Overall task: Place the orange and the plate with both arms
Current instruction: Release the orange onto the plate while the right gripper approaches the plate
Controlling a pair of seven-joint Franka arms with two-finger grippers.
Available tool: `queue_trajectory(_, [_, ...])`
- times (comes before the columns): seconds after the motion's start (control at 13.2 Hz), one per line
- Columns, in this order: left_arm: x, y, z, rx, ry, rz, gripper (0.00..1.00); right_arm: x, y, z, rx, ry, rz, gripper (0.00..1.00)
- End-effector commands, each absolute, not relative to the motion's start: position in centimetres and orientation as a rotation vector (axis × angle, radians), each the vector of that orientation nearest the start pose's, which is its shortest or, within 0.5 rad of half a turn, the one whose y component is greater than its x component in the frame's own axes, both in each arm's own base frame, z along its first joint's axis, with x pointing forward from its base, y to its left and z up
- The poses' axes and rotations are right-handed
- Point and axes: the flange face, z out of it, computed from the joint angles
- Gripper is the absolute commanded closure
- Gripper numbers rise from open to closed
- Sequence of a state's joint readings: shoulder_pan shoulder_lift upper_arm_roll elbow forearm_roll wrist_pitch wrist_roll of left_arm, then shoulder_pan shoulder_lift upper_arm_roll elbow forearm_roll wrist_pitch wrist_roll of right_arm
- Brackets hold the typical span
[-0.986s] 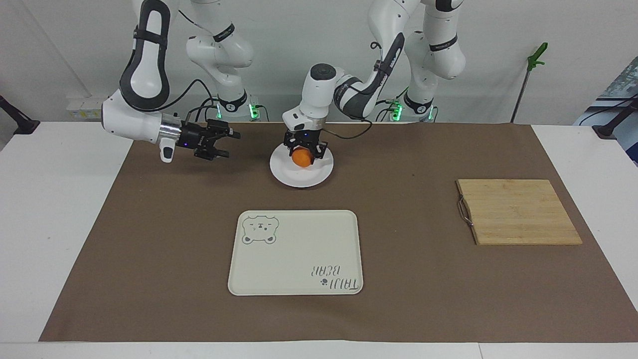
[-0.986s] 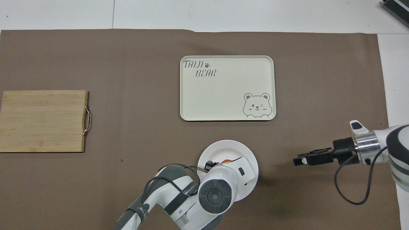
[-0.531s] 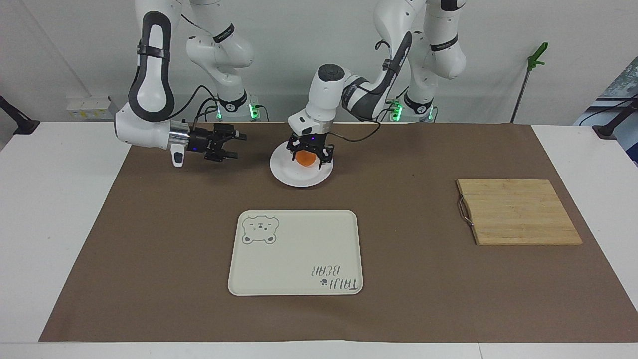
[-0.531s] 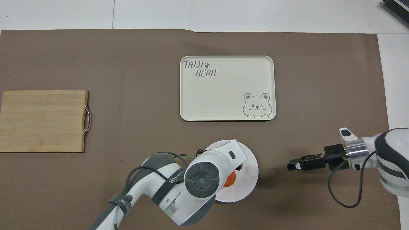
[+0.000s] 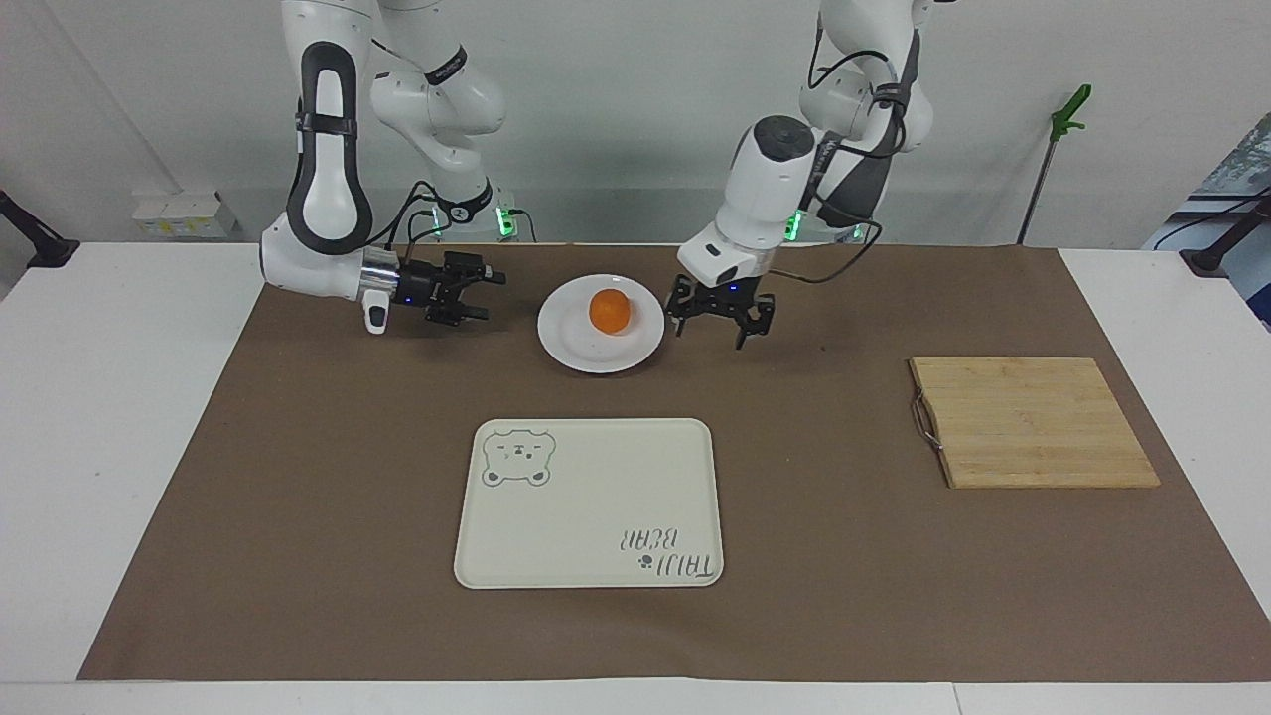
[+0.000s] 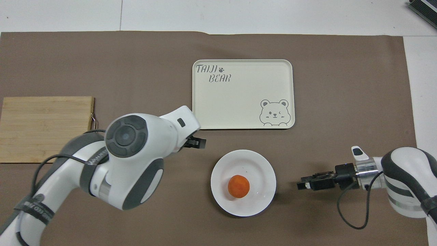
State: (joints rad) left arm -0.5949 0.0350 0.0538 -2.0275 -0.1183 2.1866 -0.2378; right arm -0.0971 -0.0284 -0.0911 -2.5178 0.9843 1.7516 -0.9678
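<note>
The orange (image 5: 610, 310) (image 6: 238, 186) rests on the white plate (image 5: 581, 350) (image 6: 259, 164), free of both grippers. My left gripper (image 5: 722, 326) hangs open and empty, pointing down well above the brown mat beside the plate, toward the left arm's end. In the overhead view its own arm covers most of it. My right gripper (image 5: 484, 296) (image 6: 302, 185) lies level, open and empty. It points at the plate from the right arm's end, a short gap from the rim.
A cream tray with a bear drawing (image 5: 586, 506) (image 6: 239, 99) lies farther from the robots than the plate. A wooden cutting board (image 5: 1033, 422) (image 6: 44, 128) with a metal handle sits toward the left arm's end.
My left gripper opened, left the orange on the plate, then rose and swung off the plate toward its own end. The right gripper crept closer to the plate.
</note>
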Motion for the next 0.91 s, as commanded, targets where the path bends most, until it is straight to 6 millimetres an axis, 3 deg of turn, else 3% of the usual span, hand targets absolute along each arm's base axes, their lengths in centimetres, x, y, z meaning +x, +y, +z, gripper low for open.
queue_trajectory(0.0, [51.5, -22.0, 46.3, -3.213, 0.472, -0.118, 0.00, 39.5, 1.9, 27.2, -2.049, -0.211, 0.063, 0.00])
queue_trajectory(0.15, [54.2, -16.8, 48.8, -3.193, 0.525, -0.140, 0.00, 38.9, 2.5, 26.1, -2.060, -0.214, 0.054, 0.00])
queue_trajectory(0.3, [56.0, -12.6, 52.6, -3.183, 0.539, -0.122, 0.00, 38.6, 3.3, 25.9, -2.055, -0.210, 0.055, 0.00])
queue_trajectory(0.53, [57.0, -6.4, 57.7, -3.136, 0.601, -0.097, 0.00, 38.1, 4.2, 25.3, -2.056, -0.200, 0.062, 0.00])
queue_trajectory(0.68, [56.9, -4.4, 60.8, -3.128, 0.603, -0.093, 0.00, 37.7, 4.7, 25.2, -2.052, -0.204, 0.069, 0.00])
queue_trajectory(0.83, [56.8, -3.9, 63.4, -3.121, 0.594, -0.062, 0.00, 37.4, 4.7, 25.0, -2.057, -0.200, 0.071, 0.00])
